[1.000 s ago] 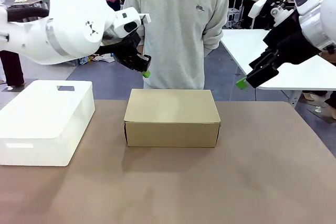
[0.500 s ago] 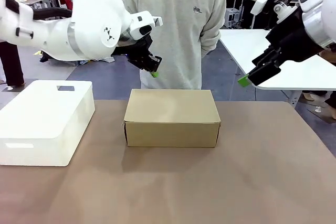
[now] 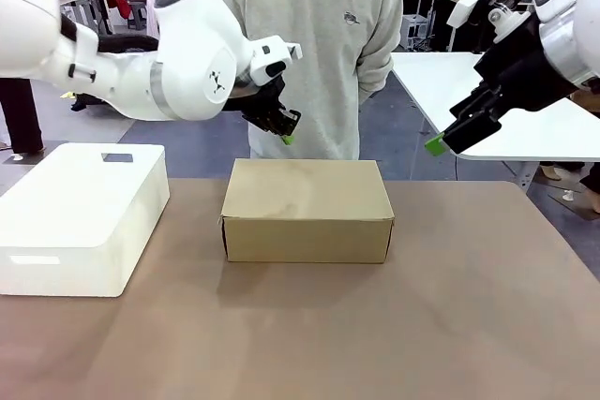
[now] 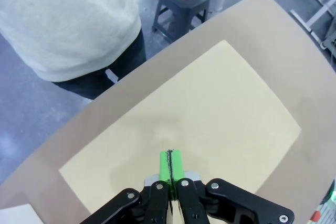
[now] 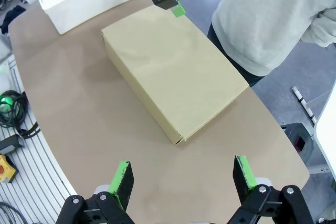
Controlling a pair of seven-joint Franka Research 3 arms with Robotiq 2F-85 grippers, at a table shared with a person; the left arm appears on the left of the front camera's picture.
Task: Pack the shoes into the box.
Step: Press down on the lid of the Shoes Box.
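Observation:
The brown cardboard box (image 3: 307, 210) stands closed in the middle of the table, its lid flat. The shoes are out of view. My left gripper (image 3: 288, 138) hangs shut with nothing in it just above the box's far edge, in front of the person. In the left wrist view its green pads (image 4: 170, 165) are pressed together over the box lid (image 4: 210, 124). My right gripper (image 3: 434, 145) stands open and empty, high up to the right of the box. The right wrist view looks down between its spread fingers (image 5: 182, 171) at the box (image 5: 173, 74) and the left gripper (image 5: 177, 9).
A white plastic bin (image 3: 80, 213) sits upright at the table's left. A person in a grey sweatshirt (image 3: 314, 44) stands at the far side. Beyond the right corner is a white table (image 3: 487, 100). A grey stool (image 4: 181, 1) stands on the floor behind.
My left arm has swung to the right, carrying its shut gripper a little further along the box's far edge. The right gripper rose slightly, then stayed put.

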